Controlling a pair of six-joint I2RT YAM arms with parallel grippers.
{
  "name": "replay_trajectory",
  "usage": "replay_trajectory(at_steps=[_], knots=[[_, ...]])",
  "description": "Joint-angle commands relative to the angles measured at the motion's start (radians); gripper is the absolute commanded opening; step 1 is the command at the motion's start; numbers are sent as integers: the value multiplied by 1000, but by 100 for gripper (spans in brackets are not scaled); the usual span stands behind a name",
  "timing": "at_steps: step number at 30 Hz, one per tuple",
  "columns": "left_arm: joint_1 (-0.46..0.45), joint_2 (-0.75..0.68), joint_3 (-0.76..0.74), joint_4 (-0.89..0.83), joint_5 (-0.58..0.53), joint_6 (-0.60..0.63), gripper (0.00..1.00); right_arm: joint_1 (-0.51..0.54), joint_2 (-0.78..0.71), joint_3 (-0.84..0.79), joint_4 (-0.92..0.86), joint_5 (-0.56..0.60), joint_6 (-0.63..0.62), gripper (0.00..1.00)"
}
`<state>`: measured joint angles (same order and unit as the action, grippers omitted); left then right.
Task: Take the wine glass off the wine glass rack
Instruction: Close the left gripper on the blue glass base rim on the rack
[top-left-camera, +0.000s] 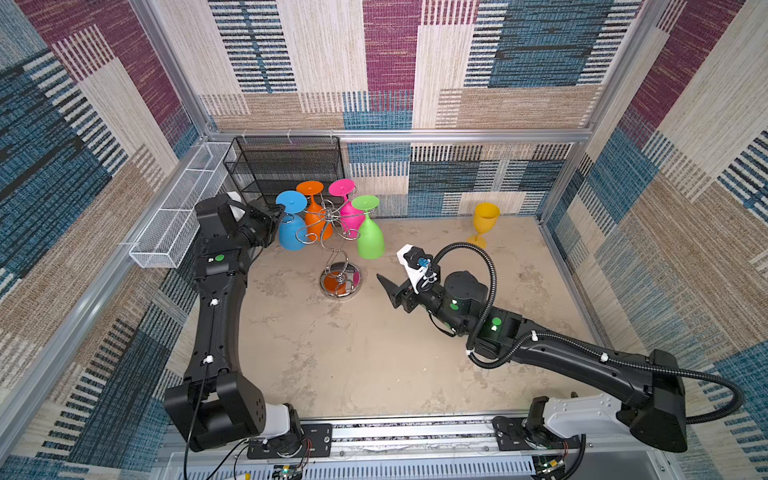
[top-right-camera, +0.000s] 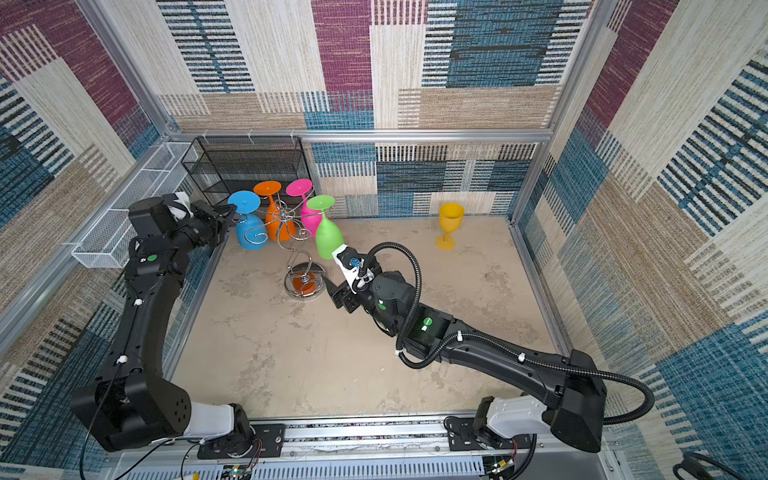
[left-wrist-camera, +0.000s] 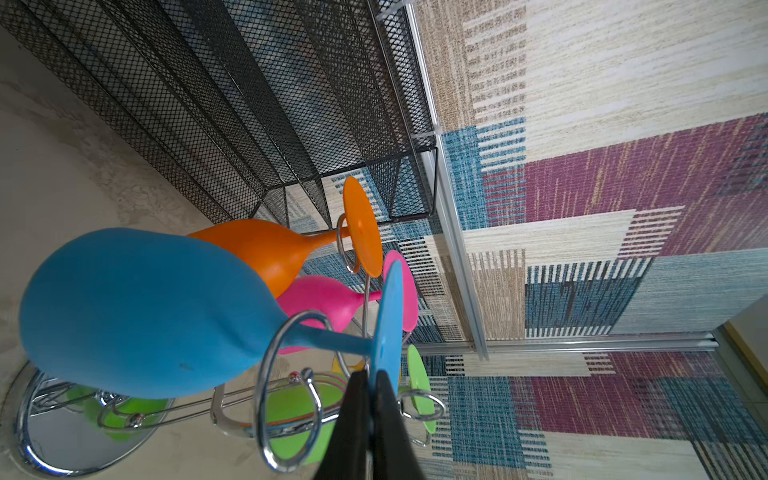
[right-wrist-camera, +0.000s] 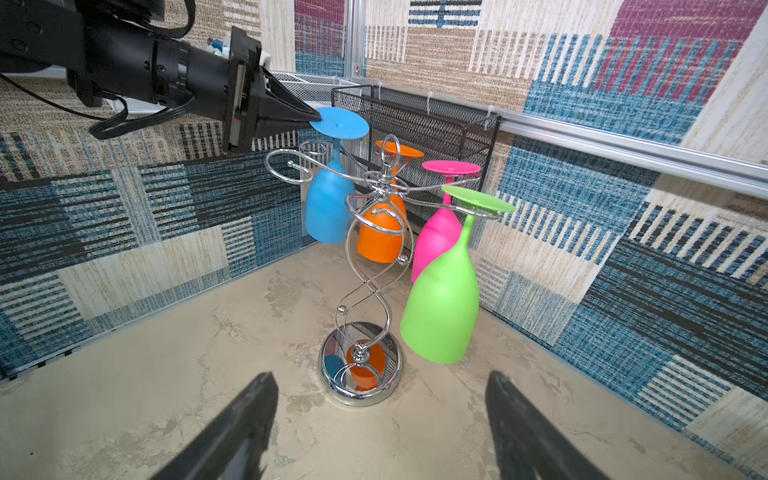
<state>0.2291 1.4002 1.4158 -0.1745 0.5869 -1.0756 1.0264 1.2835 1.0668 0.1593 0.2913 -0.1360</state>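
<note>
Nearest me, my right gripper (top-left-camera: 392, 293) hangs with its jaws apart and empty, just right of the wine glass rack (top-left-camera: 351, 286), which stands left of centre in both top views. Four glasses hang on the rack: green glass (right-wrist-camera: 440, 307), blue wine glass (right-wrist-camera: 328, 208), pink glass (right-wrist-camera: 436, 232) and orange glass (right-wrist-camera: 378, 237). My left gripper (right-wrist-camera: 309, 118) is pinched on the blue wine glass's foot. One yellow glass (top-left-camera: 485, 220) stands at the far right. The top views show it; the right wrist view doesn't.

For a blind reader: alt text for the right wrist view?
The left gripper pinches the foot of the upside-down blue glass at the rack. The orange glass, pink glass and green glass hang there too; the right gripper faces them, open.
</note>
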Motion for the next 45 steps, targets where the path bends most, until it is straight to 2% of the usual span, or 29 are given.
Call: replay_trajectory(at_steps=[1,16,30,34,37,45], knots=[[-14,-5,2,38,25,-6,0,0,-13,2,12,8,-4,80],[-31,-112,-99,20,36,-9,0,1,-28,-14,17,-2,4,80],[-29,-183,-118,-54,9,29,0,1,-49,-24,0,-6,26,80],[-17,-210,-116,-103,1,59,0,1,-50,-24,-5,-7,32,80],[-4,-231,-118,-141,-45,80,0,1,-50,-23,-7,-7,35,80],[39,-287,-126,-203,-53,109,0,1,-49,-22,-13,-14,41,80]])
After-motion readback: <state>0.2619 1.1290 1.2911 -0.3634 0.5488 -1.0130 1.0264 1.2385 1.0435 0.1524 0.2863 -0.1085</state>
